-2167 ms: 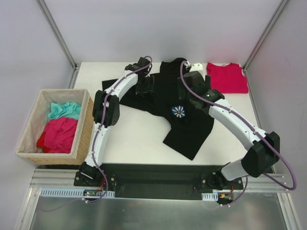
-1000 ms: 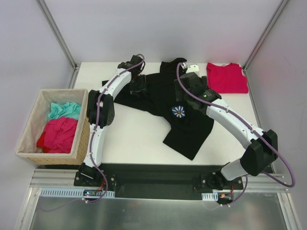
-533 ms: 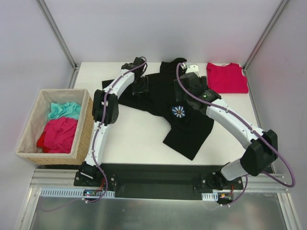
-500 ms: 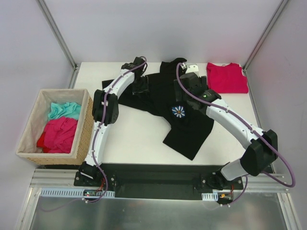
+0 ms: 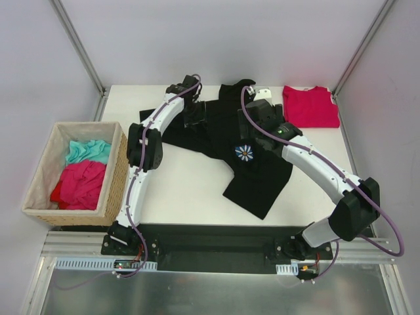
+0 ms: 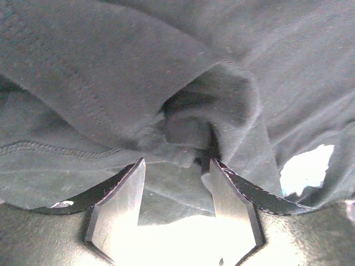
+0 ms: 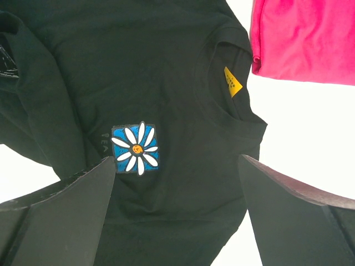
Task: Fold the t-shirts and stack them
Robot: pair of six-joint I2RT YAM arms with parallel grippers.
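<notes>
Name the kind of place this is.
Likely a robotics lab cell: left arm and right arm bolted to a white table, bare panel walls on metal posts, black t-shirt laid out.

A black shirt [image 5: 256, 177] with a daisy emblem [image 5: 245, 153] sprawls over the far middle of the table [image 5: 190, 190] under the left arm [image 5: 146, 141] and right arm [image 5: 315, 164], a red shirt [image 5: 310, 106] lies flat far right, and a basket [image 5: 121, 172] of clothes stands left.

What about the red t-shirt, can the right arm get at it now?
Probably yes. The red t-shirt lies flat just beside the open, empty right pincer, which hangs over the black t-shirt; nothing stands between them.
</notes>
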